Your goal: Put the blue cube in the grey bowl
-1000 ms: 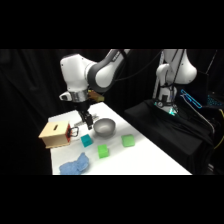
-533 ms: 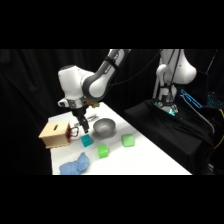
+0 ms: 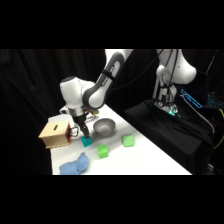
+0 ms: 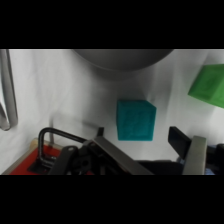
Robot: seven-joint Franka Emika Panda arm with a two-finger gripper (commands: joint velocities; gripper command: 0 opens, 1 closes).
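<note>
From my remote seat I see the flat white table carrying the tan wooden box at its left end, the soft light-blue cloth in front, and the round grey metallic bowl at the back. My two-finger gripper hangs just over the small teal-blue cube, fingers spread wide on either side without touching it; the cube sits on the table just beside the bowl. Two small green cubes lie nearby.

The grey bowl looks like smooth, slightly shiny metal; the blue cube is matt; the box is wood; the worktop is smooth white
</note>
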